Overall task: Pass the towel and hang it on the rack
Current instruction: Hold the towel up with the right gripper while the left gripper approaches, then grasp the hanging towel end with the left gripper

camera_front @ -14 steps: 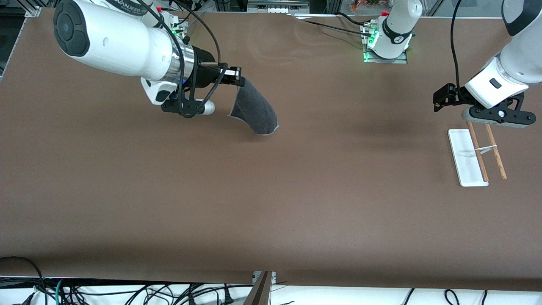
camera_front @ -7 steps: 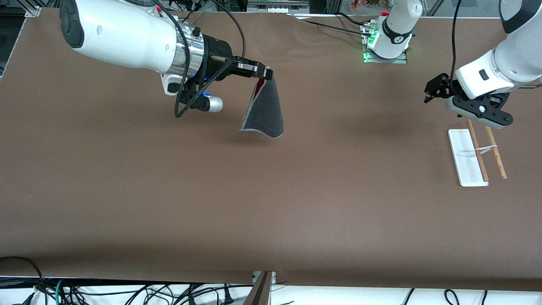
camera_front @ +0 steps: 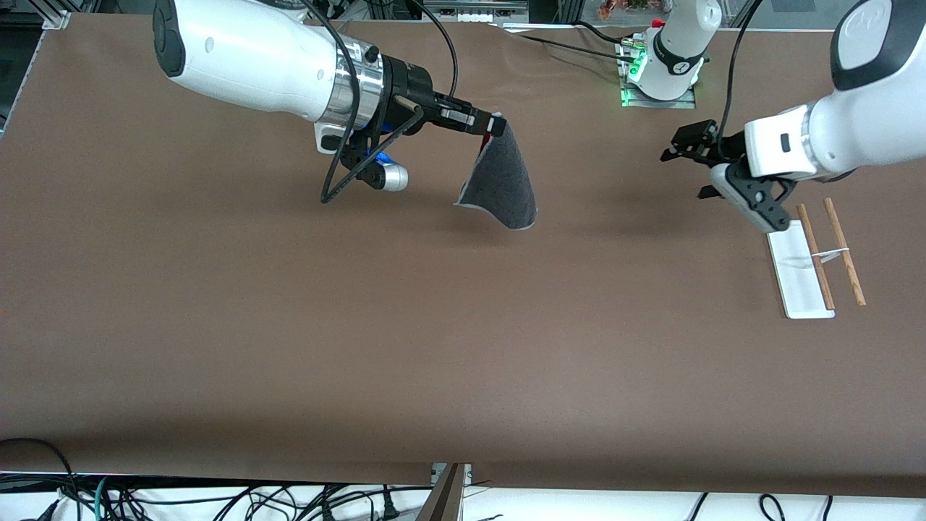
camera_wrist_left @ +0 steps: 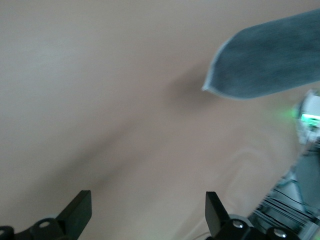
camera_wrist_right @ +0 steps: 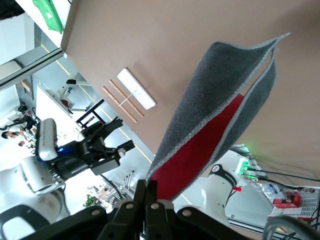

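You get the front view from high across the table, facing both arm bases. Your left wrist view looks past its own fingertips at the towel. Your right wrist view sits close on the towel; all three views share it.

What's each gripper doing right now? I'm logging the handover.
Right gripper: closed on the towel, holding it by one corner above the table.
Left gripper: open, empty, in the air near the rack.
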You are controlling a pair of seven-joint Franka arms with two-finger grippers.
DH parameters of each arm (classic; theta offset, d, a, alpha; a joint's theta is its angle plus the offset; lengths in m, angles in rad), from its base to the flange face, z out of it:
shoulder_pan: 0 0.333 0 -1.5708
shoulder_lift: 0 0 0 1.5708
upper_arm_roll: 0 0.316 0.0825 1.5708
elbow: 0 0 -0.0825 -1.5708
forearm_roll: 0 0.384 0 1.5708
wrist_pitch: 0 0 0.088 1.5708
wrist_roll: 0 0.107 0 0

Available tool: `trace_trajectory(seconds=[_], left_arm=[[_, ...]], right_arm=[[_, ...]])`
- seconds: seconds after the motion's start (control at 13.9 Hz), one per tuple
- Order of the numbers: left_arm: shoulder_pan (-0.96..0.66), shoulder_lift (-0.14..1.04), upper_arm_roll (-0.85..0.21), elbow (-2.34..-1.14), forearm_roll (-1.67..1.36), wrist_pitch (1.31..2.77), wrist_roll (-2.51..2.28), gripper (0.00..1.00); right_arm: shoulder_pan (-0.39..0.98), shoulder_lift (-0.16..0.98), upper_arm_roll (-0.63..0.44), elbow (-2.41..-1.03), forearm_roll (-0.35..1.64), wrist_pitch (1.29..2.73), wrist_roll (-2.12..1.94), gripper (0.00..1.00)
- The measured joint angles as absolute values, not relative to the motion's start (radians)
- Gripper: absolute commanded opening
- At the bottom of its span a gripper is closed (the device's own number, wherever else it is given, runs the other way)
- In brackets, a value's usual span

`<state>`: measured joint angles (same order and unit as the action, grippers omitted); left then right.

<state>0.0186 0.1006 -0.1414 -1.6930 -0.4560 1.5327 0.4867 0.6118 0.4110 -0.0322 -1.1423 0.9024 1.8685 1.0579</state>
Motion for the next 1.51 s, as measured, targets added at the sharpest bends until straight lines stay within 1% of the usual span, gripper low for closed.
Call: trace_trajectory(seconds=[0.43,0.94,1.23,1.51], left_arm=[[0.013,0.227,-0.171,-1.701,-0.704,1.552,0.753,1.0],[-0.055,0.382,-0.198,-1.703,-0.895,1.732,1.172,1.0],[-0.099,0.431,-0.199,-1.704,-0.98,1.791,1.292,1.0],[-0.108,0.475,-0.199,-1.709,-1.071,1.798,1.416,1.0]], right_arm=[[0.612,0.411,-0.033,-1.141,0.906,1.871,1.075,0.0],[0.612,0.411,-0.034,-1.141,0.906,1.872,1.08,0.0],[0.612,0.411,-0.034,-1.141,0.906,1.872,1.081,0.0],[0.612,0.411,-0.034,-1.141,0.906,1.872,1.082,0.0]])
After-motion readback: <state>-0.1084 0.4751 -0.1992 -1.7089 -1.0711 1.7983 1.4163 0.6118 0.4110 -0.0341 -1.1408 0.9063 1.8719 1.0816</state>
